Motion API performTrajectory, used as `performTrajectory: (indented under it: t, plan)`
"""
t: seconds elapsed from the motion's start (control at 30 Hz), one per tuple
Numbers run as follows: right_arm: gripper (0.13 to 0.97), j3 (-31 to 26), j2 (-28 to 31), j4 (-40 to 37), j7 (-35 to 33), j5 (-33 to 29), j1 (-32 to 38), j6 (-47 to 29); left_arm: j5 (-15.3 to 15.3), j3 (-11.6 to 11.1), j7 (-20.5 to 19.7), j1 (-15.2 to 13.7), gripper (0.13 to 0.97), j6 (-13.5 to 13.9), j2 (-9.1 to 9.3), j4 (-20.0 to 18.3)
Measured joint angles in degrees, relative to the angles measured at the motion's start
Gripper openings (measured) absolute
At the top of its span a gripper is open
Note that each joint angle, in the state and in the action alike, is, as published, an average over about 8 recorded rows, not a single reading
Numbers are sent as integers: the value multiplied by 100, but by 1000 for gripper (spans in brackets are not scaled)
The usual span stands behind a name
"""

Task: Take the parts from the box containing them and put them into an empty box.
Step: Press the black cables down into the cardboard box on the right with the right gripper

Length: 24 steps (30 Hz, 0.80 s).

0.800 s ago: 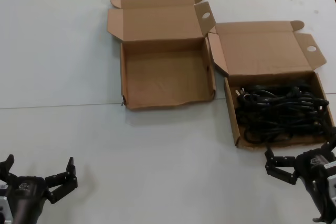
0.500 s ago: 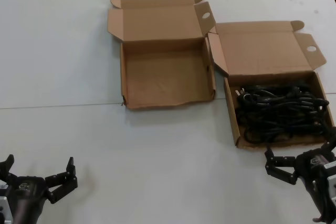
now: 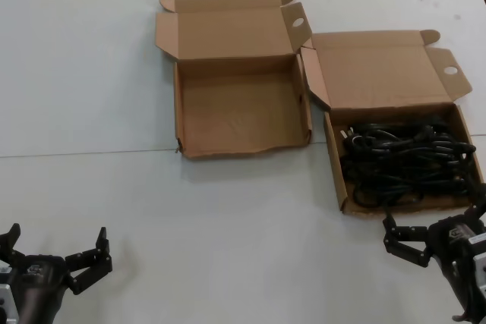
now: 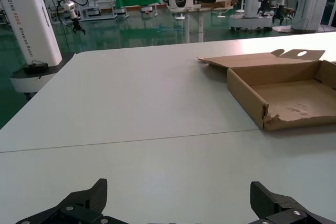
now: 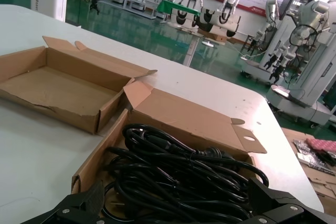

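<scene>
The parts (image 3: pixel 402 161) are black power cords piled in the box containing them (image 3: pixel 336 168), the right-hand tray with its lid folded back. To its left lies the empty box (image 3: pixel 239 115), with a dented front rim. My right gripper (image 3: pixel 436 218) hovers open just in front of the full box's front rim. In the right wrist view the cords (image 5: pixel 178 166) lie directly beyond that gripper (image 5: pixel 177 192), with nothing between its fingers. My left gripper (image 3: pixel 55 237) is open and holds nothing at the near left of the table. The left wrist view shows the empty box (image 4: pixel 294 95) far off from that gripper (image 4: pixel 178 192).
Both boxes' lids (image 3: pixel 228 32) lie open toward the far side, each with a round-holed side flap (image 3: pixel 448 70). A seam (image 3: pixel 91 153) crosses the white table. The table's far edge (image 5: pixel 273 129) lies close behind the full box, with other robots standing beyond.
</scene>
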Motion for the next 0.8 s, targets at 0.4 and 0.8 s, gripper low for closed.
performTrajectory:
  t: [0.4, 0.8]
  plan:
    - [966, 0, 0, 0, 0, 0, 0, 0, 0, -1, 0, 0, 966, 0, 0, 0]
    - [966, 0, 0, 0, 0, 0, 0, 0, 0, 0, 0, 0, 930, 0, 0, 0]
